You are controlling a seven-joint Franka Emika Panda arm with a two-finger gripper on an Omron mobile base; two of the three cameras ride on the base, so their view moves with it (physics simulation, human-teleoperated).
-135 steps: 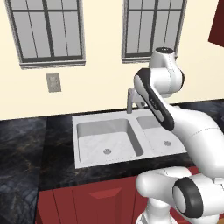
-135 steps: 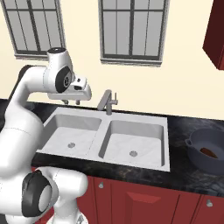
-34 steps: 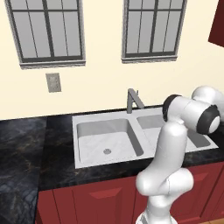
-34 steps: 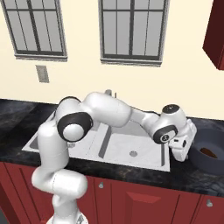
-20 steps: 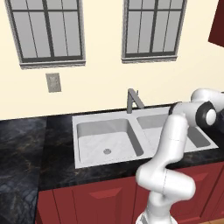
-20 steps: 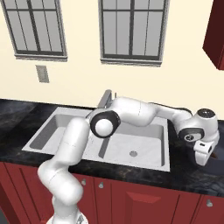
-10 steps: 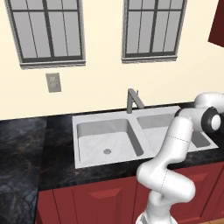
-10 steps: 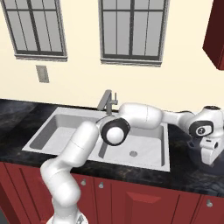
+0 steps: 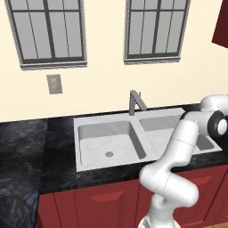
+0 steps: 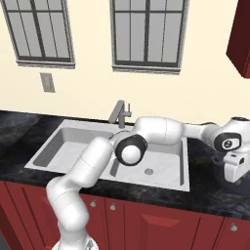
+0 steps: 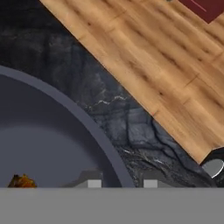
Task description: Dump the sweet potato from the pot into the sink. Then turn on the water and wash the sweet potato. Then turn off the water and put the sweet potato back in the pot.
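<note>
In the hand view the dark blue-grey pot [image 11: 52, 144] takes up the lower left, its rim curving down between my fingertips. My gripper [image 11: 122, 183] is open and straddles that rim, one fingertip [image 11: 94, 183] inside the pot and the other outside over the black counter. The sweet potato [image 11: 19, 180] peeks in as an orange-brown lump on the pot's floor at the bottom left. In the right base view my arm reaches across the sink [image 10: 68, 146] to the counter at the far right, where the hand hangs low over the pot and hides most of it.
The double-basin sink [image 9: 107, 142] has a grey faucet [image 9: 136, 100] behind its divider. Black marbled counter [image 11: 131, 127] surrounds the pot; its edge drops off to wooden floor [image 11: 144, 57]. A red cabinet [image 10: 239, 34] hangs at the upper right.
The arm has swung from over the sink out to the right, and the hand has come down over the pot on the counter.
</note>
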